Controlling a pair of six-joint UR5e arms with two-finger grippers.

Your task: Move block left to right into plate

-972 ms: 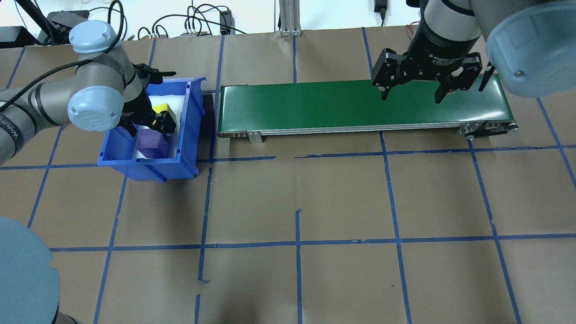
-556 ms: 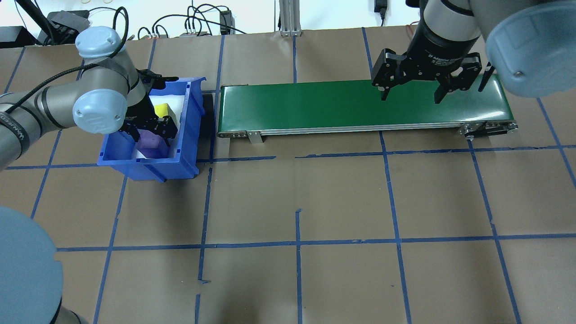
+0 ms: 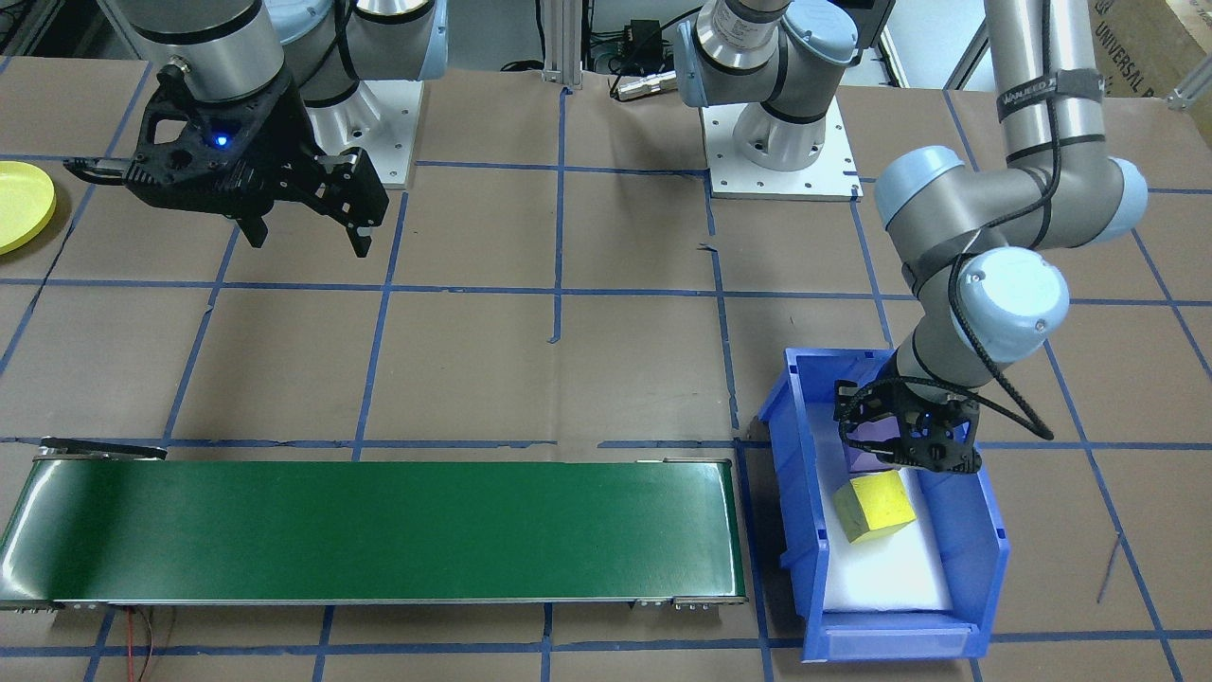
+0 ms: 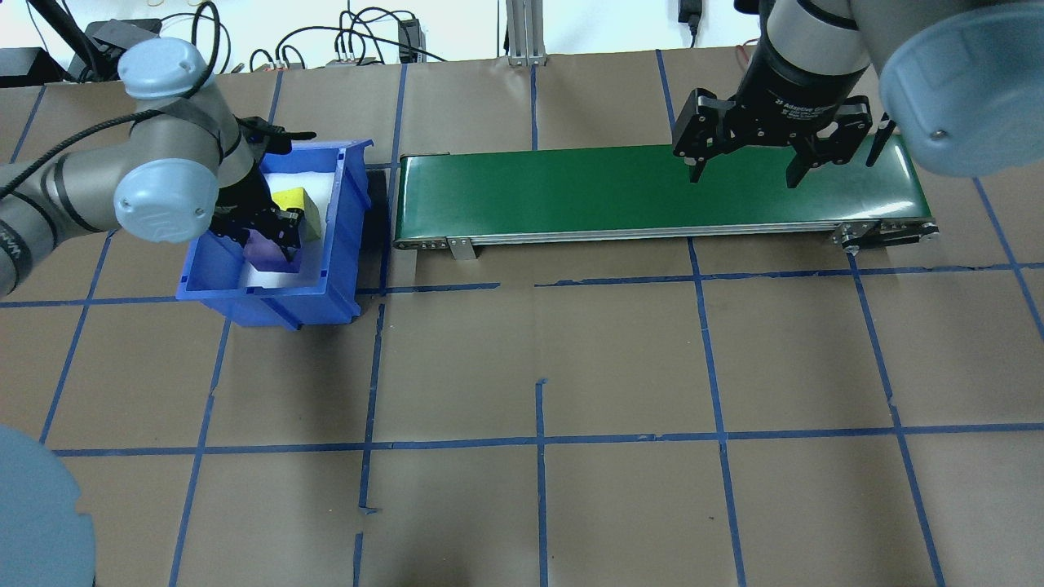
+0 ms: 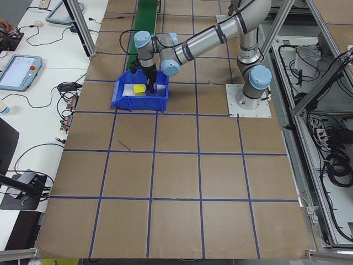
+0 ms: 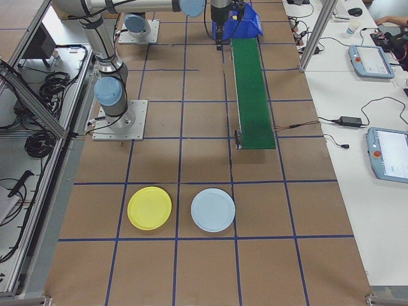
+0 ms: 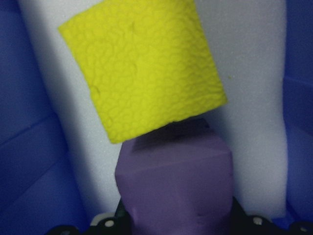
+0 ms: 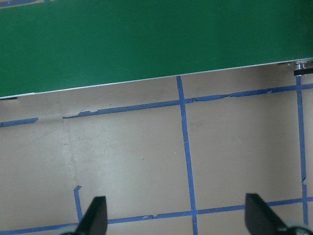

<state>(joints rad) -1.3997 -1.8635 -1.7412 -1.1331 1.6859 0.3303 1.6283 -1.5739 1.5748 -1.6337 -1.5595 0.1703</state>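
The desk [image 4: 620, 359] is covered with brown paper and divided into squares by blue tape lines. On it lies the long green conveyor belt [image 4: 652, 196], which runs from just beside the blue bin [image 4: 273, 302] toward the robot's right side. The left arm [image 4: 81, 196] reaches down into the blue bin, and the right arm [image 3: 204, 47] hangs over the desk beside the belt. Two plates lie side by side on the desk beyond the far end of the belt, well apart from the bin: the yellow plate [image 6: 150, 208] and, just beside it, a pale blue plate [image 6: 213, 210]. The blue bin has a white floor, and two foam blocks are inside it. The yellow block [image 3: 873, 506] lies tilted on the white floor, free of the end effector. The purple block [image 7: 176, 181] is just beside the yellow one, and it sits between the fingers of the left end effector [image 4: 269, 236], which is closed around it; in the left wrist view the purple block fills the space directly in front of the camera. Whether this block rests on the bin floor or is raised a little, I cannot tell. The right end effector [image 4: 740, 167] has its fingers spread wide and holds nothing; it hangs above the desk beside the green belt.
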